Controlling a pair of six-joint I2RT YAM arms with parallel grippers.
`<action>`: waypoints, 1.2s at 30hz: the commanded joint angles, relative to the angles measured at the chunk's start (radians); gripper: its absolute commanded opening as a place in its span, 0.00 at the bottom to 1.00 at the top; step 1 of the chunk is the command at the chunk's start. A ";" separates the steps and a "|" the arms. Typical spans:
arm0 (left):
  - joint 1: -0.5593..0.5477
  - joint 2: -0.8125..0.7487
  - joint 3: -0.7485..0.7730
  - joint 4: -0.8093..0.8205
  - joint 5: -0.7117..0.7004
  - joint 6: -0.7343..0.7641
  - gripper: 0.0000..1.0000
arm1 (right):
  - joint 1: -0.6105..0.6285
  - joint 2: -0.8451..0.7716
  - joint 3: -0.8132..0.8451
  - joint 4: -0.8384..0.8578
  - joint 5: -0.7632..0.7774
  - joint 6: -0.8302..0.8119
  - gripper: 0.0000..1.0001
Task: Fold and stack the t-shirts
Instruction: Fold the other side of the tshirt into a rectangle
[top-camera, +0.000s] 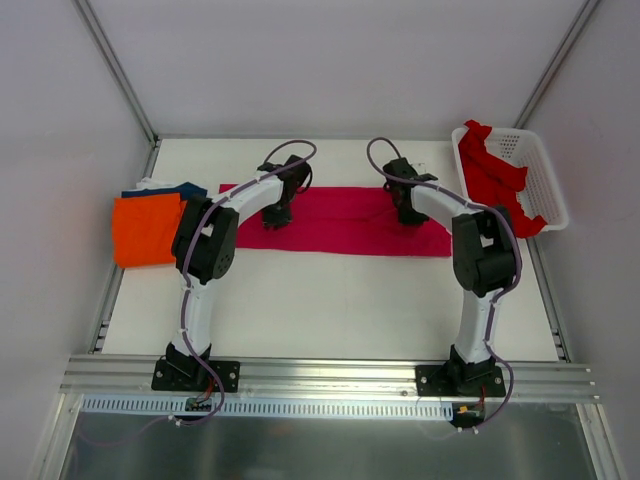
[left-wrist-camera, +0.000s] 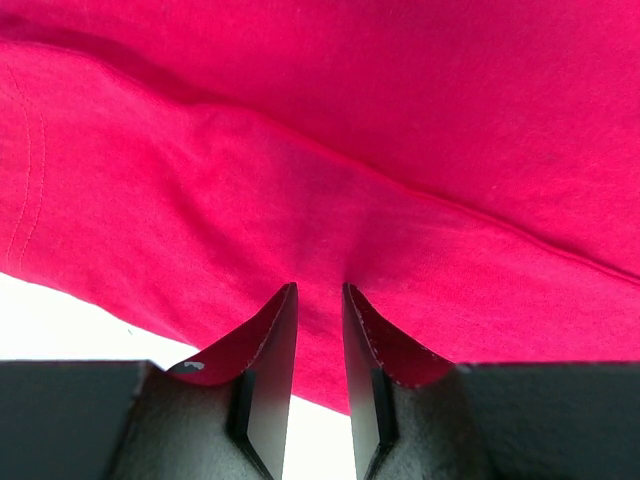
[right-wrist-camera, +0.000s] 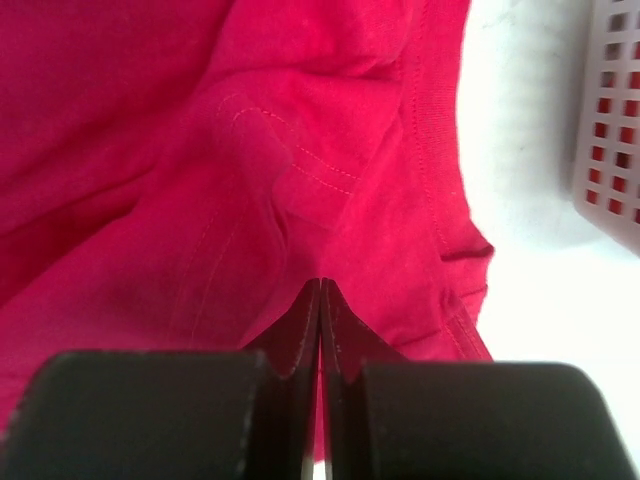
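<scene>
Left gripper (left-wrist-camera: 320, 288) part open over magenta t-shirt, right gripper (right-wrist-camera: 320, 282) tight on it; orange t-shirt (top-camera: 145, 230) leftward, red t-shirt (top-camera: 490, 175) over basket (top-camera: 522, 142).

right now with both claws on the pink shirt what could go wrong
The right claw looks shut on only a thin pinch of the pink shirt; it may slip on lifting.
The left claw is part open and holds nothing, so the fold may come out skewed.
The basket, with the red shirt hanging over its rim, sits near the right claw; a wide swing might snag it.
</scene>
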 joint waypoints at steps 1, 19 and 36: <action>0.007 0.006 -0.009 -0.007 -0.006 -0.002 0.24 | 0.006 -0.132 0.034 0.010 0.011 0.005 0.00; 0.008 0.044 -0.024 -0.002 0.003 -0.011 0.22 | -0.005 -0.003 0.233 0.036 -0.120 -0.031 0.01; 0.008 0.046 -0.065 0.014 0.013 -0.019 0.21 | -0.008 -0.201 -0.050 0.021 -0.015 0.028 0.01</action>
